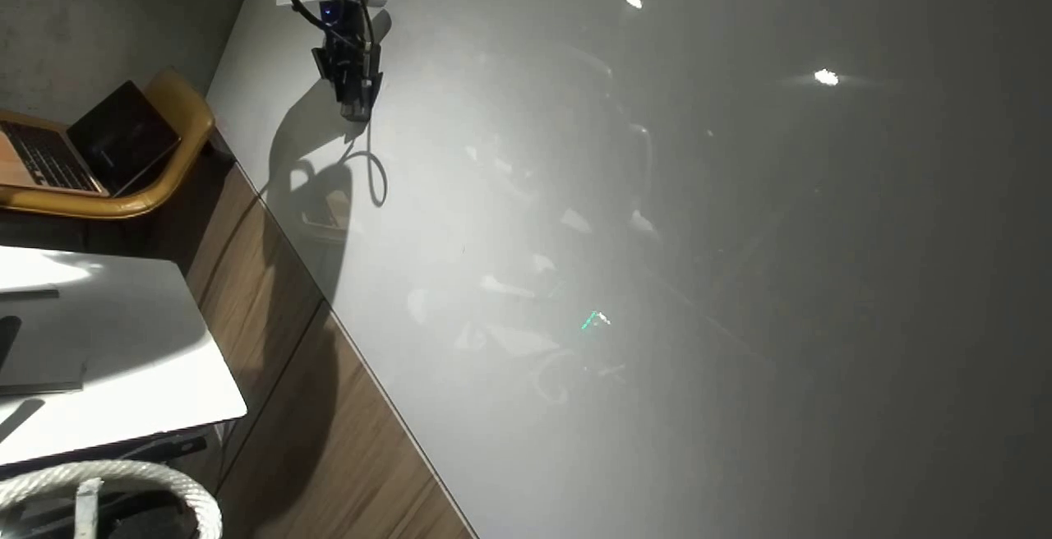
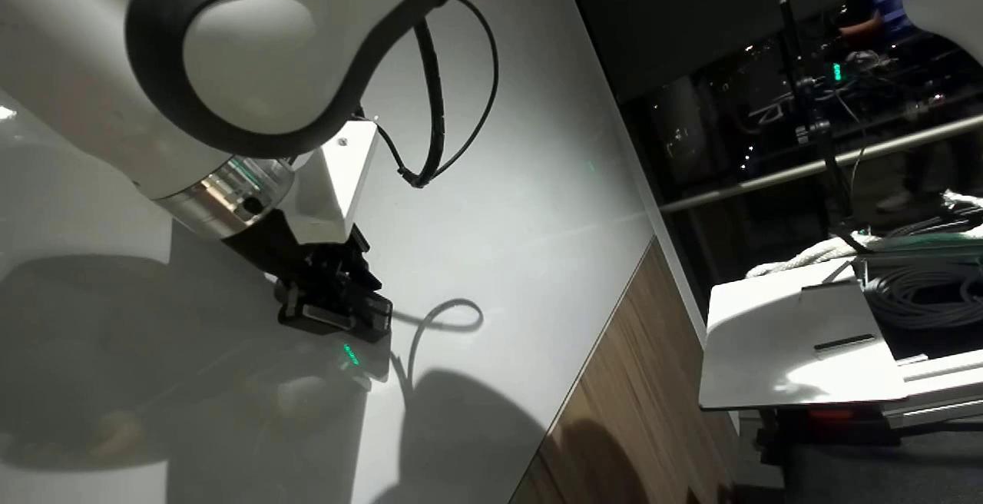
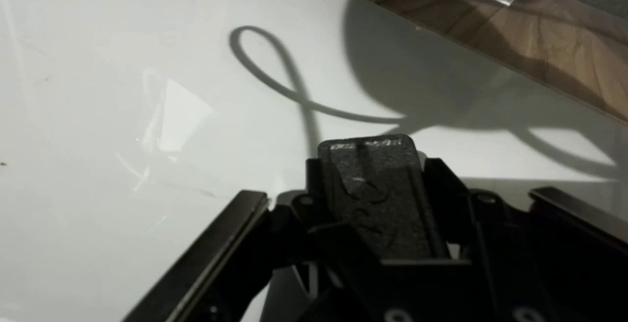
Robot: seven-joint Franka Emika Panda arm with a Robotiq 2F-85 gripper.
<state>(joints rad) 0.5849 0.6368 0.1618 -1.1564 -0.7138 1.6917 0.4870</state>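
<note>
My gripper (image 3: pixel 375 177) is shut on a dark, speckled rectangular block (image 3: pixel 378 204) with rounded corners and faint curved marks on its face. One finger lies along each side of it, and the block's end sticks out past the fingertips. In an exterior view the block (image 1: pixel 356 108) points down from the gripper (image 1: pixel 349 83) over a glossy white surface (image 1: pixel 575 218). The gripper (image 2: pixel 338 300) also shows over that surface in an exterior view, near its own reflection. Whether the block touches the surface I cannot tell. The block's lower part is hidden behind the gripper body.
A wood-grain strip (image 1: pixel 386 473) borders the white surface. Beyond it stand a tan chair (image 1: pixel 185 108) with an open laptop (image 1: pixel 123 140) and a white side table (image 1: pixel 197 383). Cables (image 2: pixel 434 104) hang from the arm; a looped shadow falls across the surface.
</note>
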